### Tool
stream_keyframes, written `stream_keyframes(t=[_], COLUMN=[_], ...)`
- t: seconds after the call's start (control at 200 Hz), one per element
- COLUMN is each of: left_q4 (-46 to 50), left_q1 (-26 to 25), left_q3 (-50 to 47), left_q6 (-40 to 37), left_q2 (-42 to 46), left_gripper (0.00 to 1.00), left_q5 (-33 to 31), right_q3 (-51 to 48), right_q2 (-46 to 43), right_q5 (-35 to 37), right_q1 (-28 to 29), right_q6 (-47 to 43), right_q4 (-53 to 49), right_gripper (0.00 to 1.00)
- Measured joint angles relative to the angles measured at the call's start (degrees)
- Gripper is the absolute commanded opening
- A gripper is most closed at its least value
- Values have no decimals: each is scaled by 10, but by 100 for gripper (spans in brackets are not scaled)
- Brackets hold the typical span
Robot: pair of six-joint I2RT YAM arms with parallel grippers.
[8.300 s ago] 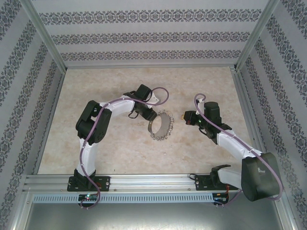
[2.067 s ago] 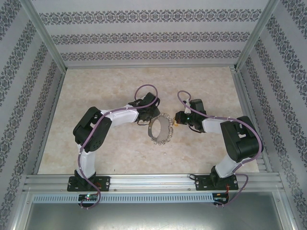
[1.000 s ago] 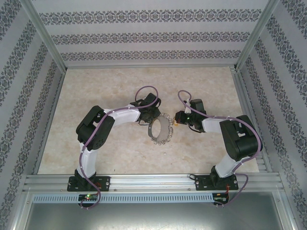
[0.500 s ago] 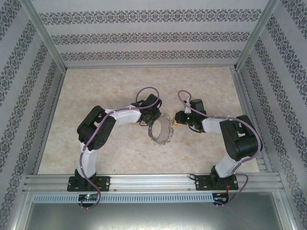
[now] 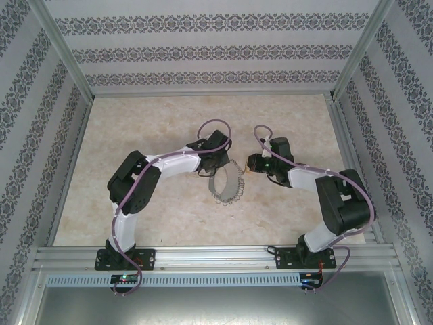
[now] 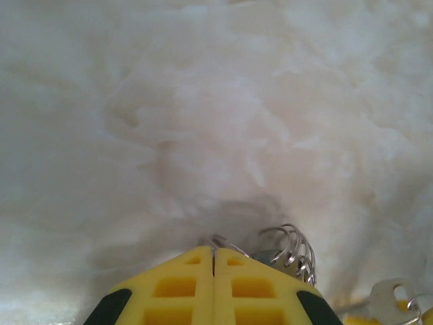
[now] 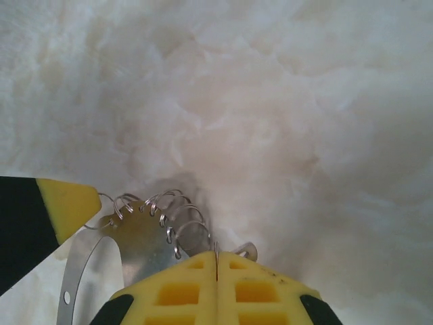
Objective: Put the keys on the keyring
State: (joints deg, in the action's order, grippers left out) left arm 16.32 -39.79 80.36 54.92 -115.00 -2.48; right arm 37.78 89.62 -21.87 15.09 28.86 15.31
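The keyring (image 5: 227, 183), a grey metal hoop fringed with small silver wire loops, lies mid-table between both arms. My left gripper (image 5: 218, 164) is at its far-left rim. In the left wrist view, that gripper (image 6: 214, 252) is shut on a thin wire of the hoop, with wire loops (image 6: 292, 246) just to the right. My right gripper (image 5: 249, 164) is at the hoop's far-right side. In its wrist view, the right gripper (image 7: 216, 261) is shut, and a silver bit of the key (image 7: 247, 251) pokes out beside a thin wire at the tips. The hoop's band (image 7: 135, 247) lies to the left.
The marbled beige table (image 5: 149, 122) is bordered by patterned walls and aluminium posts, with a metal rail (image 5: 216, 256) along the near edge. A yellow finger of the left gripper (image 7: 64, 203) shows in the right wrist view.
My left gripper has closed onto the hoop's far-left rim. The right gripper has shifted lower and closer to the hoop, still shut.
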Motion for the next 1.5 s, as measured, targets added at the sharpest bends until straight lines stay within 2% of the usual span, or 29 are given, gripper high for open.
stream_keyframes(t=[0.095,0.34,0.565,0.694,0.834,1.144,1.404,1.459,1.499], left_q4=[11,11,14,17,2,-81,-137,-148,-158], left_q1=[0,0,0,0,0,-18,-50,-59,-67], left_q3=[35,38,109,120,56,-166,-252,-253,-252], left_q6=[-78,-250,-364,-402,-392,-263,-165,-148,-139], left_q2=[7,83,93,101,128,137,156,154,151], left_gripper=[0,0,0,0,0,0,0,6,18], left_q5=[-9,-34,-93,-120,-118,-101,-119,-121,-122], right_q3=[0,0,8,9,9,-1,-8,-8,-8], right_q2=[-28,-73,-84,-87,-91,-94,-101,-101,-101], right_q5=[0,8,15,15,16,17,19,19,19], right_q1=[0,-15,-26,-26,-26,-26,-26,-26,-26], right_q6=[2,4,4,3,3,3,3,3,3], right_q4=[-7,-32,-55,-61,-63,-66,-68,-68,-68], right_gripper=[0,0,0,0,0,0,0,0,0])
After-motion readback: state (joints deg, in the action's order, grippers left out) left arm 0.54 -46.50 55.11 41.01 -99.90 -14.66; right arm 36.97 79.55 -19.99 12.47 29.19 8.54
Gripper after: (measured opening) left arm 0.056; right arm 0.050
